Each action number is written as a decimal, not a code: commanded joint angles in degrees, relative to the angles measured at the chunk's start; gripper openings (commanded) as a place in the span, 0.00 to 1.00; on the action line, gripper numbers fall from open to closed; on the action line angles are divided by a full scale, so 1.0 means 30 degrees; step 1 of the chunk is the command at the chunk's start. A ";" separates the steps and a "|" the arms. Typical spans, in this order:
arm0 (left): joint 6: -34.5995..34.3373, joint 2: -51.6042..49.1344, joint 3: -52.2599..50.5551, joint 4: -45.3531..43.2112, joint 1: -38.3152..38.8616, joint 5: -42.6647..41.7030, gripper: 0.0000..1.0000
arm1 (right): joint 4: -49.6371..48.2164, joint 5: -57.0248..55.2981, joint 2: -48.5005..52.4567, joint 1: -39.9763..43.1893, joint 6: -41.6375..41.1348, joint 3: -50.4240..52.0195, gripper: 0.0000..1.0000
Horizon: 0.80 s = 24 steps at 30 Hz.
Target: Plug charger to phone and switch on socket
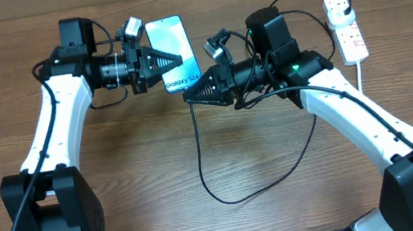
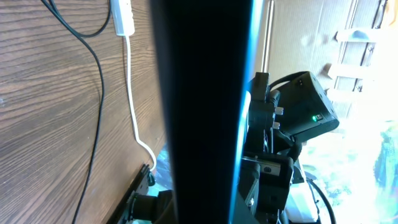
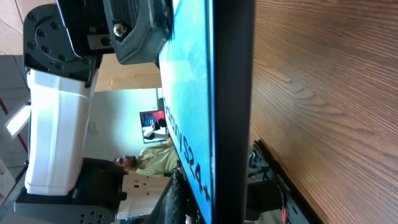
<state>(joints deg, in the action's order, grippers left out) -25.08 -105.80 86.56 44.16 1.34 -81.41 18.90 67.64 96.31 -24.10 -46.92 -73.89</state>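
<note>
I am holding the phone steady in my left fingers so my right fingers, pinching the charger, are aiming at its port.

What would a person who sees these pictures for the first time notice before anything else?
The bright blue phone catches the eye first, at the top middle, gripped by the left hand while the right hand points at its lower edge. Next come the thin black charger, looping over the wooden table below them, and the white socket at the far right.
</note>
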 commanded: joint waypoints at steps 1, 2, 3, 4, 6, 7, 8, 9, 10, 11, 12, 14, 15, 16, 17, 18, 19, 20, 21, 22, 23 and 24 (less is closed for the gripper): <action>0.0219 0.0036 0.0015 -0.0007 0.0058 -0.1282 0.04 | -0.0313 -0.0197 -0.0350 -0.0087 -0.0051 -0.0379 0.04; 0.0219 0.0036 0.0015 -0.0007 0.0058 -0.1341 0.04 | -0.0379 -0.0226 -0.0350 -0.0087 -0.0058 -0.0379 0.04; 0.0219 0.0036 0.0015 0.0000 0.0058 -0.1392 0.04 | -0.0459 -0.0226 -0.0350 -0.0087 -0.0051 -0.0379 0.04; 0.0219 0.0036 0.0015 0.0022 0.0058 -0.1392 0.04 | -0.0576 -0.0219 -0.0350 -0.0087 -0.0058 -0.0379 0.04; 0.0219 0.0036 0.0015 0.0138 0.0058 -0.1392 0.04 | -0.0750 -0.0233 -0.0350 -0.0087 -0.0058 -0.0379 0.04; 0.0240 0.0036 0.0015 0.0240 0.0058 -0.1384 0.04 | -0.0823 -0.0240 -0.0350 -0.0087 -0.0058 -0.0379 0.04; 0.0306 0.0036 0.0015 0.0350 0.0058 -0.1384 0.04 | -0.0889 -0.0248 -0.0350 -0.0087 -0.0058 -0.0379 0.04; 0.0386 0.0036 0.0015 0.0444 0.0058 -0.1392 0.04 | -0.0940 -0.0306 -0.0350 -0.0087 -0.0058 -0.0379 0.04; 0.0452 0.0036 0.0015 0.0546 0.0058 -0.1392 0.04 | -0.0940 -0.0423 -0.0350 -0.0087 -0.0058 -0.0379 0.04; 0.0532 0.0036 0.0015 0.0670 0.0058 -0.1392 0.04 | -0.0940 -0.0597 -0.0350 -0.0087 -0.0058 -0.0379 0.04; 0.0692 0.0036 0.0015 0.0801 0.0058 -0.1392 0.04 | -0.0933 -0.0758 -0.0350 -0.0087 -0.0066 -0.0379 0.04; 0.0984 0.0036 0.0015 0.1042 0.0066 -0.1392 0.04 | -0.0940 -0.0991 -0.0350 -0.0087 -0.0066 -0.0379 0.04; 0.1151 0.0036 0.0015 0.1260 0.0058 -0.1392 0.04 | -0.0947 -0.1056 -0.0350 -0.0087 -0.0066 -0.0379 0.04; 0.1297 0.0036 0.0015 0.1384 0.0058 -0.1392 0.04 | -0.0947 -0.1129 -0.0350 -0.0087 -0.0066 -0.0379 0.04; 0.1406 0.0036 0.0015 0.1501 0.0058 -0.1392 0.04 | -0.0947 -0.1209 -0.0350 -0.0087 -0.0066 -0.0379 0.04; 0.1508 0.0036 0.0015 0.1632 0.0058 -0.1392 0.04 | -0.0947 -0.1275 -0.0350 -0.0087 -0.0066 -0.0379 0.04; 0.1530 0.0036 0.0015 0.1727 0.0058 -0.1392 0.04 | -0.0954 -0.1348 -0.0350 -0.0087 -0.0073 -0.0379 0.04; 0.1625 0.0036 0.0015 0.1778 0.0058 -0.1392 0.04 | -0.0998 -0.1392 -0.0350 -0.0087 -0.0066 -0.0379 0.04; 0.1661 0.0036 0.0015 0.1785 0.0058 -0.1392 0.04 | -0.1027 -0.1406 -0.0350 -0.0087 -0.0066 -0.0379 0.04; 0.1661 0.0036 0.0015 0.1785 0.0058 -0.1392 0.04 | -0.1078 -0.1406 -0.0350 -0.0087 -0.0066 -0.0379 0.04; 0.1661 0.0036 0.0015 0.1785 0.0058 -0.1392 0.04 | -0.1107 -0.1421 -0.0350 -0.0087 -0.0066 -0.0379 0.04; 0.1661 0.0036 0.0015 0.1785 0.0058 -0.1392 0.04 | -0.1144 -0.1413 -0.0350 -0.0087 -0.0066 -0.0379 0.04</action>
<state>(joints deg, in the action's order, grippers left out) -23.07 -105.80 86.59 48.71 0.58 -82.32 17.37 67.59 96.31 -24.73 -46.96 -73.89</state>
